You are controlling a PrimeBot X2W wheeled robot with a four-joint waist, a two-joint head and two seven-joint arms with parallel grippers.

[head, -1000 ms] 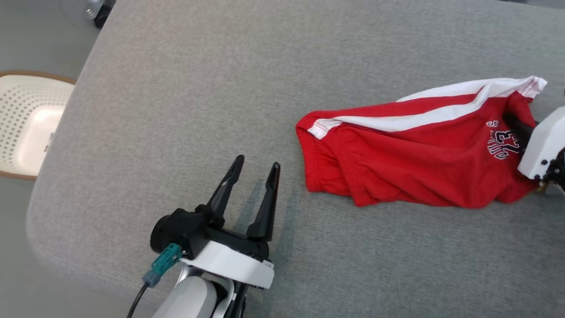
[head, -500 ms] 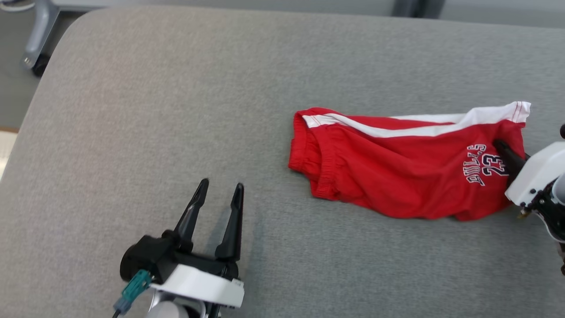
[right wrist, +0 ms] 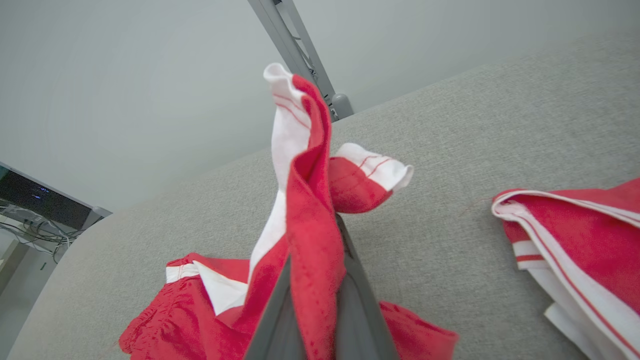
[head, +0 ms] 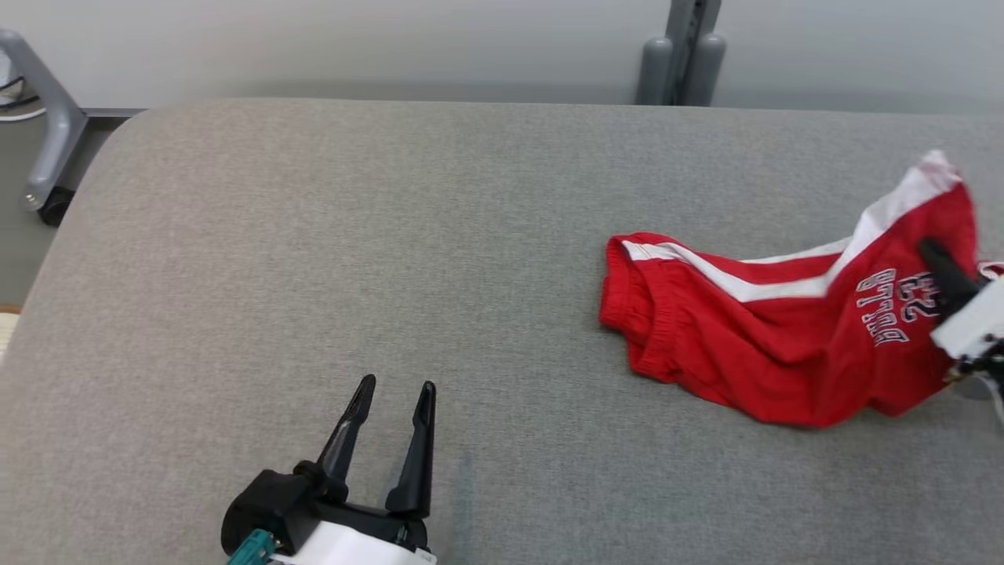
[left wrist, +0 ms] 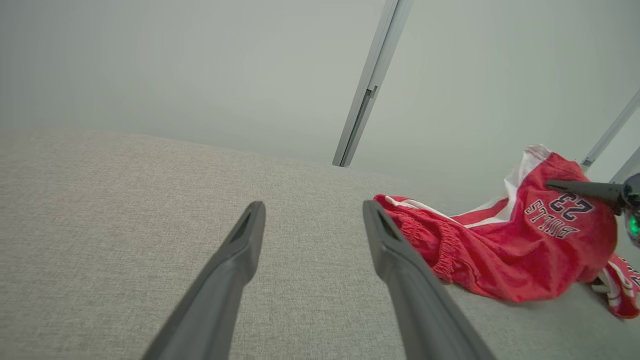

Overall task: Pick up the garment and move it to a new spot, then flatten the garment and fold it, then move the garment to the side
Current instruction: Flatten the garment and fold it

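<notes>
The garment (head: 753, 345) is a pair of red shorts with a white side stripe and a "BULLS 23" print. It lies on the grey padded table (head: 353, 235) at the right. My right gripper (head: 937, 259) is shut on its printed leg end, which is raised off the surface while the waistband end rests on the table. In the right wrist view the red and white cloth (right wrist: 310, 235) drapes up and over my shut fingers (right wrist: 357, 300). My left gripper (head: 398, 384) stands open near the front left, well apart from the garment (left wrist: 500, 255), with nothing between its fingers.
Another piece of red and white cloth (right wrist: 575, 250) lies on the table just beyond the held end. A grey post (head: 678, 55) stands behind the table's far edge against the wall. A wheeled metal leg (head: 47, 149) stands off the rounded far left corner.
The head camera has tilted up, bringing the wall and far edge into view. My right gripper has lifted the garment's printed leg end off the table. The left gripper stays open.
</notes>
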